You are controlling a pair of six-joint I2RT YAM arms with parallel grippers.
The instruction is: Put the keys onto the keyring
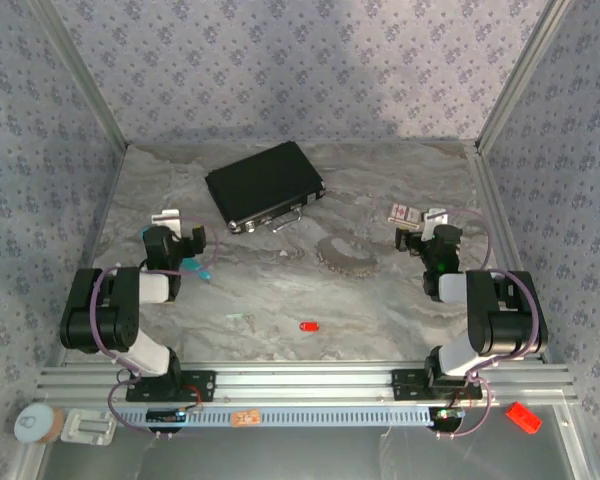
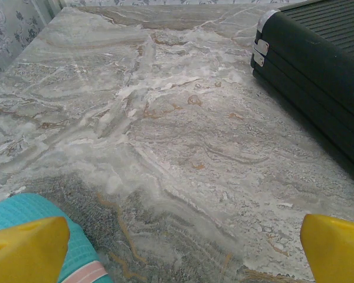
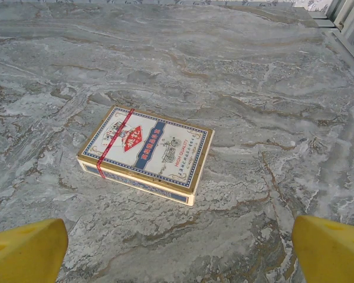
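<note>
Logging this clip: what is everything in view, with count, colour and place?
table: one, grey marbled, under everything
black case: one, black, far centre-left, lying closed
key: one seen, red head, near centre
teal stick: one, teal with a pink band, beside the left fingers
card box: one, blue, white and gold with a red band, ahead of the right gripper
red piece: one, red, on the near ledge, right corner
left gripper: yellow fingers wide apart, holding nothing
right gripper: yellow fingers wide apart, holding nothing
</note>
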